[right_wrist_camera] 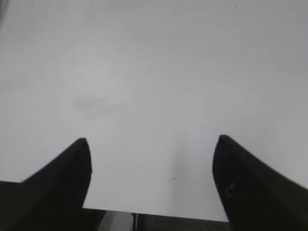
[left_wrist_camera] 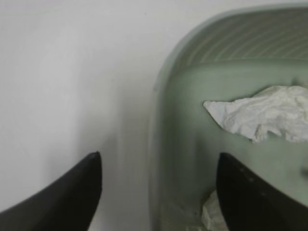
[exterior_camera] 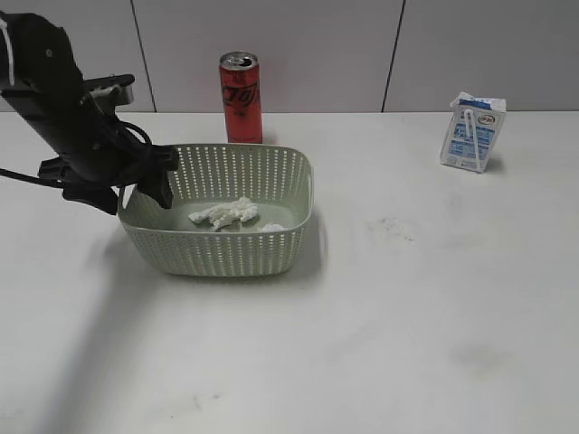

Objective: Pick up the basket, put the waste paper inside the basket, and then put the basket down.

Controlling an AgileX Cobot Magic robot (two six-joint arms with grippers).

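Observation:
The pale green basket [exterior_camera: 226, 249] rests on the table left of centre. Crumpled white waste paper [exterior_camera: 223, 213] lies inside it, with a smaller wad [exterior_camera: 271, 228] beside it. My left gripper [exterior_camera: 149, 185] is at the basket's left rim. In the left wrist view the left gripper [left_wrist_camera: 159, 166] is open, its fingers straddling the basket's wall [left_wrist_camera: 161, 144], one outside and one inside; paper [left_wrist_camera: 262, 115] shows within. My right gripper [right_wrist_camera: 151, 149] is open and empty over bare table near its front edge; it is out of the exterior view.
A red drink can [exterior_camera: 241, 97] stands just behind the basket. A blue-and-white drink carton [exterior_camera: 473, 132] stands at the back right. The white table [exterior_camera: 407, 316] stretches right and front of the basket. A wall runs behind.

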